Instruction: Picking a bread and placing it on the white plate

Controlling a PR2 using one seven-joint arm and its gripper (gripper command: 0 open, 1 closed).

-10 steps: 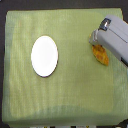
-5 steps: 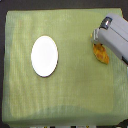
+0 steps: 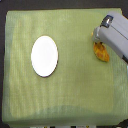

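The white plate [image 3: 45,56] lies flat on the green cloth, left of centre in the exterior view. The bread [image 3: 102,52], a small golden-orange piece, sits near the cloth's right edge. My grey gripper [image 3: 99,42] reaches in from the upper right and lies directly over the bread's upper part, hiding it. Only the bread's lower end and a small orange bit by the gripper's left edge show. The fingertips are hidden under the gripper body, so I cannot make out whether they are closed on the bread.
A green cloth [image 3: 75,95] covers the whole tabletop. Its edges run along the top, left and bottom of the view, with dark floor beyond.
The gripper and the bread have moved together slightly up and to the right in the view; the gripper stays over the bread at the right and the plate has not moved.
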